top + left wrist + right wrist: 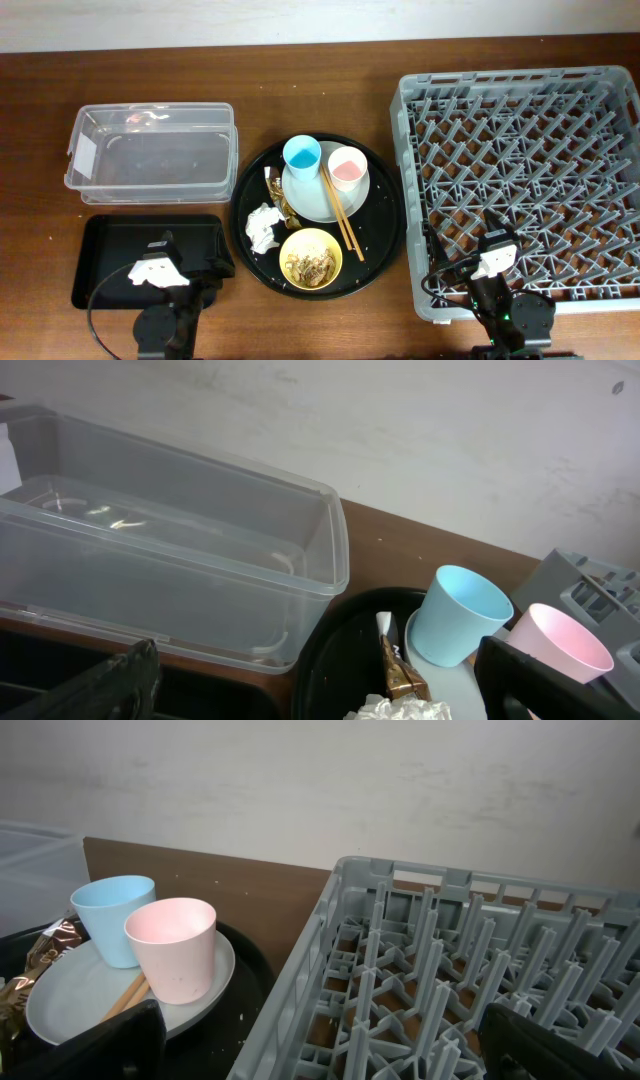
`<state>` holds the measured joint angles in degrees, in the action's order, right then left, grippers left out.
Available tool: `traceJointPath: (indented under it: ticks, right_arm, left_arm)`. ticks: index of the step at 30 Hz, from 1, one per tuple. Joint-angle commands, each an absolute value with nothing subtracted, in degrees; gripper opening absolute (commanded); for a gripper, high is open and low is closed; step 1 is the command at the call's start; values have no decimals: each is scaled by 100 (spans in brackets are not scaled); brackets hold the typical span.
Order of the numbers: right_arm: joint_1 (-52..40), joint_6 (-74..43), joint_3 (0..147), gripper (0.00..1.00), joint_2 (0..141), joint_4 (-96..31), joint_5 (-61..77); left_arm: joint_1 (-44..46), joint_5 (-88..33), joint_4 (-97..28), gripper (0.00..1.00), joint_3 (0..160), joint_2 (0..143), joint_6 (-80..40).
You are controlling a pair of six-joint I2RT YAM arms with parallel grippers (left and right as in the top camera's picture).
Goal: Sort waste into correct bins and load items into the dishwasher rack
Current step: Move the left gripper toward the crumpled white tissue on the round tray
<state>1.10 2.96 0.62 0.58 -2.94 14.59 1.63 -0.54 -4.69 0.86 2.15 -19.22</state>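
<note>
One wooden table [300, 90], white wall [450, 420], dishwasher rack [500, 86]

Both arms are black with a white block on top: the left arm [160, 272] at seven o'clock, the right arm [497, 262] at five (each with a thin black cable [90, 312] looping beside). Their fingers [112, 682] are black.
</note>
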Motion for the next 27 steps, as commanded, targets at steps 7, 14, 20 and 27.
traceJointPath:
  ticks: [7,14,20,27]
  right_arm:
    - [158,250,32,98,21,-320,1433]
    - [158,248,32,98,21,-320,1431]
    - [158,248,32,98,21,-320,1431]
    - [158,248,32,98,21,-320,1431]
  left_arm:
    - [132,25,-480,99,51,228,-1833]
    - [132,-515,611,99,54,228,-2418]
    - [132,-545,381,99,54,228,-2421]
    - [132,-1372,-803,99,1149,231,-1988]
